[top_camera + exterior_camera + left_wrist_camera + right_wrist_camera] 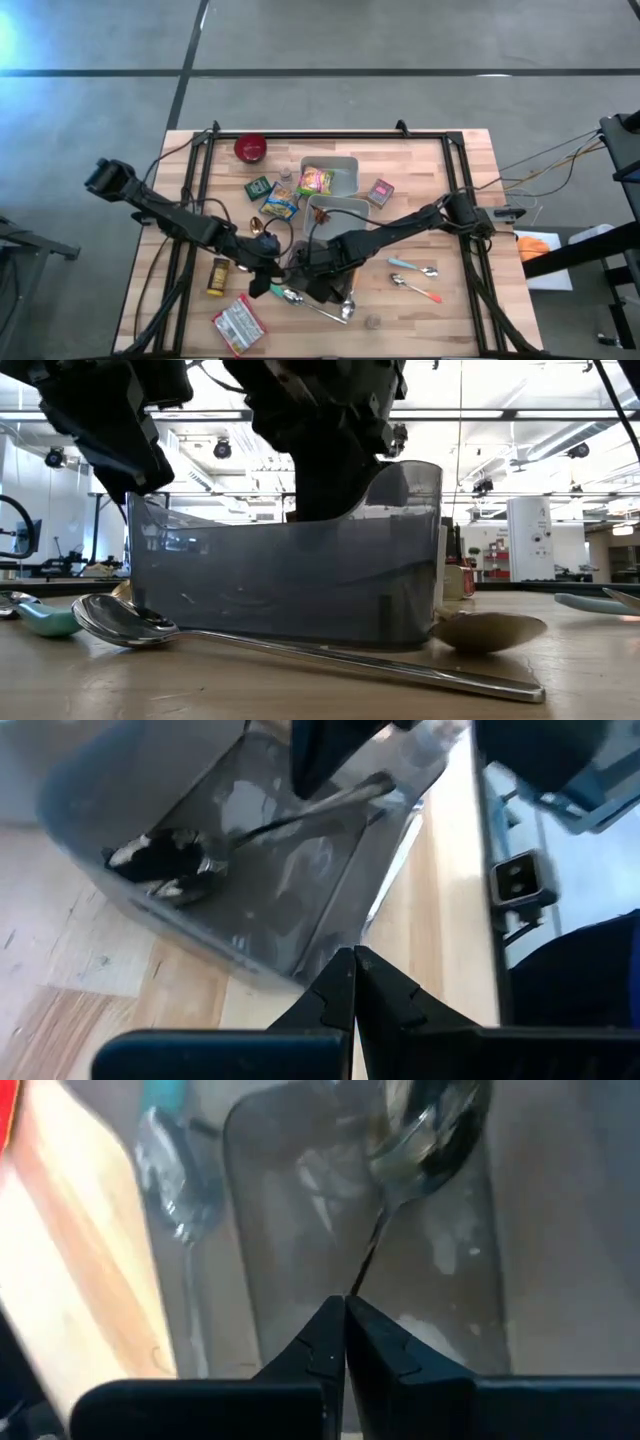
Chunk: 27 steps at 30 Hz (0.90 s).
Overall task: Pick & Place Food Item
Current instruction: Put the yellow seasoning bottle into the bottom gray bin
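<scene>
A metal spoon [425, 1140] lies inside a dark see-through container [300, 890] near the table's front middle, and my right gripper [346, 1302] is shut on it. My left gripper [354, 954] hangs shut just left of the container [300, 590], holding nothing. The food lies untouched: a yellow-pink snack packet [316, 181] in a grey bin, a blue-yellow packet [281, 203], a green box [260, 187] and a red-white packet [238, 325] near the front edge. My right gripper pinches the middle of the spoon's handle [354, 1283] between its two fingertips. The fingers come from above, slanting down into the container. The spoon's bowl [165, 865] sits low on the container's floor and the handle slopes up to the fingers.
A big metal spoon [120, 622] and a teal-handled one [45, 618] lie on the wood in front of the container. Two more spoons [414, 278] lie to the right. A red bowl [251, 148], a small bottle [217, 277] and a second grey bin [340, 212] stand around.
</scene>
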Tool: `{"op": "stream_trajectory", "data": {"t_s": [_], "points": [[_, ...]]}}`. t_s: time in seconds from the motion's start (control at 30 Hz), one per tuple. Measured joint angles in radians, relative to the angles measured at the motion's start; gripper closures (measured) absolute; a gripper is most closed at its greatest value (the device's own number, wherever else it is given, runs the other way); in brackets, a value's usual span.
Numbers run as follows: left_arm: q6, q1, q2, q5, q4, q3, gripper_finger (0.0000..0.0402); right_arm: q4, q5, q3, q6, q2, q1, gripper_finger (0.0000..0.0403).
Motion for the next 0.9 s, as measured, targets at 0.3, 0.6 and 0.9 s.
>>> {"op": "stream_trajectory", "data": {"t_s": [0.3,0.6,0.9], "points": [[-0.013,0.0,-0.192,-0.008,-0.017,0.0,0.0394,-0.055,0.034,0.001,-0.074,-0.159,0.003,0.0392],[-0.146,-0.001,-0.345,-0.006,-0.612,0.107,0.0394,-0.329,0.151,-0.01,-0.063,-0.389,0.015,0.0392],[-0.5,0.025,-0.347,-0.039,-0.874,0.114,0.0393,-0.664,0.362,-0.023,0.153,-0.508,0.069,0.0368]]}}
